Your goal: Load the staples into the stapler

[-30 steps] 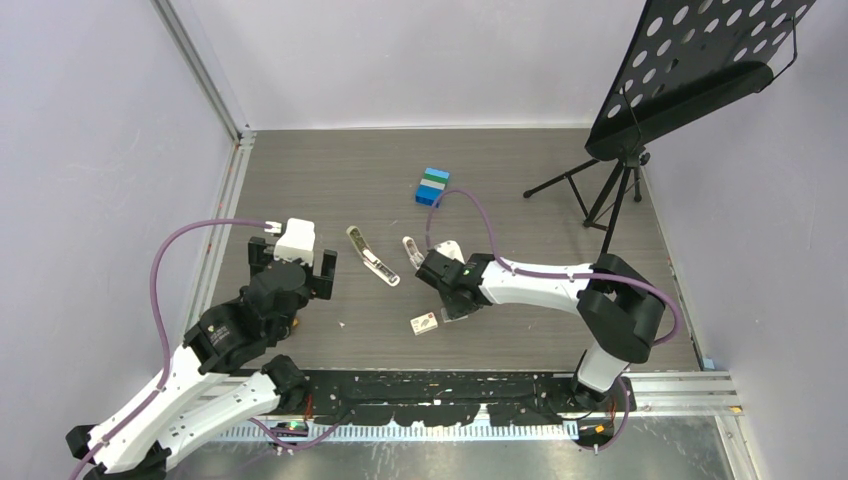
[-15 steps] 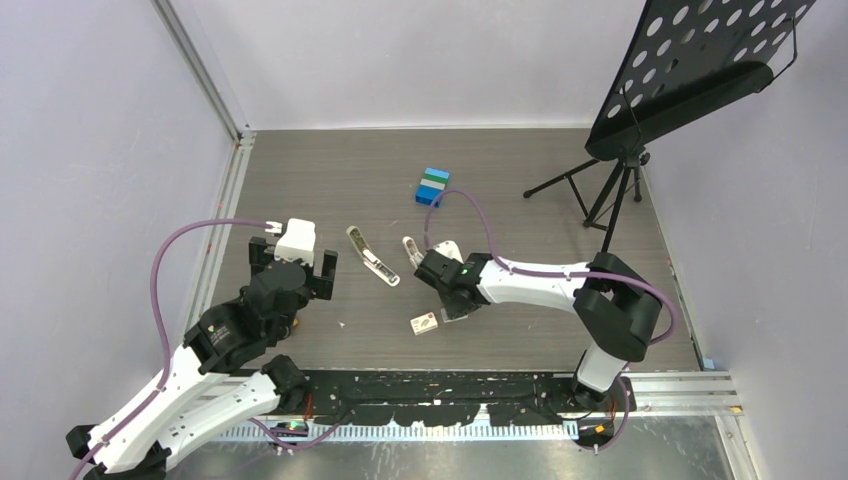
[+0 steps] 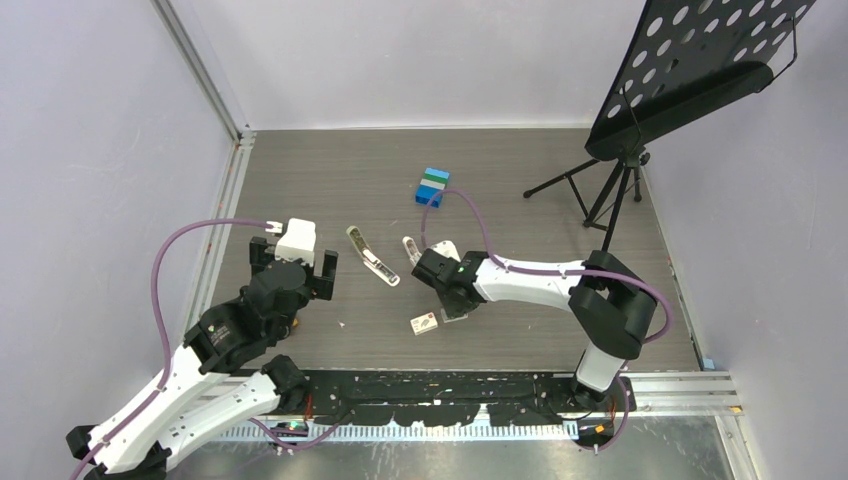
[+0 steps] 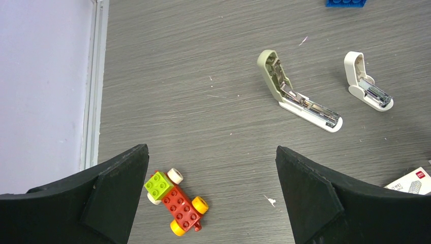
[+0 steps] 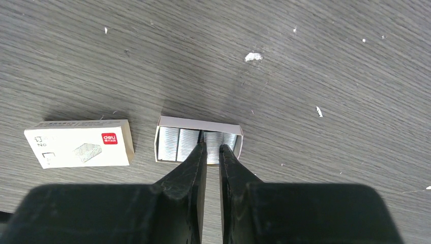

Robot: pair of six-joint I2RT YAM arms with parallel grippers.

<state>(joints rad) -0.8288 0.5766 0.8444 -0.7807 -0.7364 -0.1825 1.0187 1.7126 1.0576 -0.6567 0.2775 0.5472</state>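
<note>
Right end effector [image 5: 212,146] now pinches narrowly on the staples [image 5: 167,142] in their open tray [image 5: 198,121], near-centre on the worktop [image 5: 305,61]. The stapler [image 4: 297,99] lies hinged open, well apart. I hold the left end effector [image 4: 211,148] wide. I judge release comes next.

stapler [image 4: 282,94] hinged open | staples [image 5: 170,144] in open tray beside white box [image 5: 79,143]

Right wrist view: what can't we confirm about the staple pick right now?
- Right wrist: the right gripper tips sit in the staples tray; its fingers hide whether a strip is pinched.
- Left wrist: the staple box is cut off at the right edge.
- Top external: the stapler channel is too small to tell if it is loaded or empty.
</note>
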